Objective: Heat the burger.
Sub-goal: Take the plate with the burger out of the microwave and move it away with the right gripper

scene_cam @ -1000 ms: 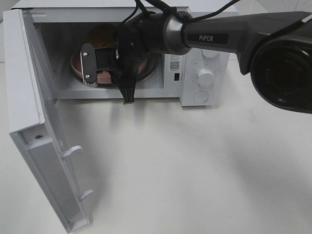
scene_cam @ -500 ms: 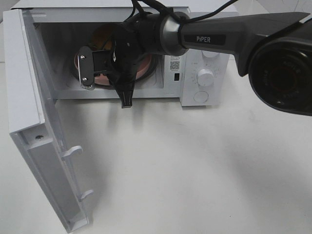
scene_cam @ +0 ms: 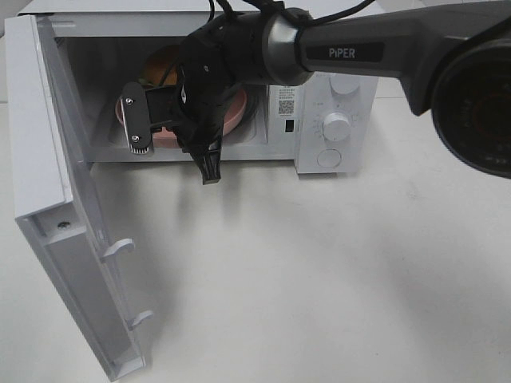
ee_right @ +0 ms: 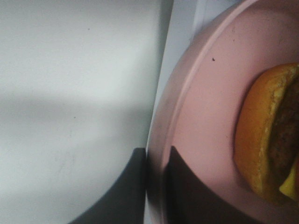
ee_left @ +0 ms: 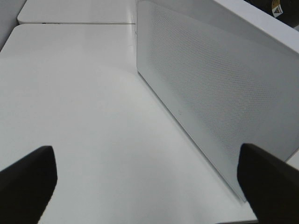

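Note:
The burger point(scene_cam: 162, 62) sits on a round pink plate point(scene_cam: 238, 120) inside the open white microwave point(scene_cam: 335, 96). My right arm hides most of it in the high view. The right wrist view shows its golden bun and dark patty point(ee_right: 268, 140) on the plate point(ee_right: 210, 116). My right gripper point(scene_cam: 204, 148) reaches into the oven. There its jaws point(ee_right: 156, 186) are shut on the plate's front rim, one finger on each side of it. My left gripper point(ee_left: 149, 186) is open with nothing in it and faces the outer side of the microwave door point(ee_left: 210, 93).
The microwave door point(scene_cam: 48, 159) stands swung open to the left, reaching toward the table's front edge. The control panel with its dials point(scene_cam: 337, 126) is on the oven's right side. White tabletop point(scene_cam: 319, 279) spreads in front.
My right gripper's jaws have closed on the plate rim, and the arm has shifted slightly up and to the left. The left gripper has stayed still.

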`<control>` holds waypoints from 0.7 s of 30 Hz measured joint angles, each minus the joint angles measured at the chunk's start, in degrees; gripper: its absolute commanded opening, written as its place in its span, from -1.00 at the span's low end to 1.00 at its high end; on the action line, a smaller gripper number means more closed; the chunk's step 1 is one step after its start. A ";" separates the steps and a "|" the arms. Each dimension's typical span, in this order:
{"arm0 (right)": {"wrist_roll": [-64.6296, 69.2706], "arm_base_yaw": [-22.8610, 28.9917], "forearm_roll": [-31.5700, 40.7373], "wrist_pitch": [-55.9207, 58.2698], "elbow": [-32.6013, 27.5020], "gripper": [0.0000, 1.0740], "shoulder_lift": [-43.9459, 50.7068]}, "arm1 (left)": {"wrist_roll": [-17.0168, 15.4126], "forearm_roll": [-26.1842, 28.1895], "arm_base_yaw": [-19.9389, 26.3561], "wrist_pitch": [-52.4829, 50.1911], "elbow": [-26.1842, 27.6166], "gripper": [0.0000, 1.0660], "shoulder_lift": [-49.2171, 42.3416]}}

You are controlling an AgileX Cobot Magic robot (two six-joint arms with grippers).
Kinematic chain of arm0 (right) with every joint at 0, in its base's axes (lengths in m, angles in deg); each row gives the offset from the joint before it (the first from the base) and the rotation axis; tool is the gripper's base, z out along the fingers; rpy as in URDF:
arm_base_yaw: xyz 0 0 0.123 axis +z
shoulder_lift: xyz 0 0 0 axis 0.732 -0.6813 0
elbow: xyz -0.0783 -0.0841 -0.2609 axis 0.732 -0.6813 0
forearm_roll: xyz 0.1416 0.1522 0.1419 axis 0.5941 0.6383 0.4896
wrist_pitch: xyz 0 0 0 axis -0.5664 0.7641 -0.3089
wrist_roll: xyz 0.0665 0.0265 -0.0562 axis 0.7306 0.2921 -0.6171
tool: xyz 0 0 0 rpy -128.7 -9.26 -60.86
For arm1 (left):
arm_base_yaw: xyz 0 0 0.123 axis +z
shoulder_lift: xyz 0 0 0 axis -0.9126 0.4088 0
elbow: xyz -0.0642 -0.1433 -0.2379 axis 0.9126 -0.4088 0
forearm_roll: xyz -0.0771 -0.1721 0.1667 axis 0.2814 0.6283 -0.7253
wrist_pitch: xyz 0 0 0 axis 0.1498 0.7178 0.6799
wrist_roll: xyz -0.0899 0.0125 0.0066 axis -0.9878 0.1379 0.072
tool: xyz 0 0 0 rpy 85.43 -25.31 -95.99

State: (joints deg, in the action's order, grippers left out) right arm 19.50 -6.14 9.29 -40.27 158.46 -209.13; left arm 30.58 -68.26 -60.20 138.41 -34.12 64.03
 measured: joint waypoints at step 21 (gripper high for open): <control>-2.29 0.57 -3.21 -22.40 -32.66 -1.00 17.13 | 0.00 0.00 0.00 0.00 0.00 0.83 0.00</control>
State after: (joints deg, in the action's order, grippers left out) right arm 17.21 -5.57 6.08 -62.67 125.80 -192.00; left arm 30.58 -68.26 -60.20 138.41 -34.12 64.03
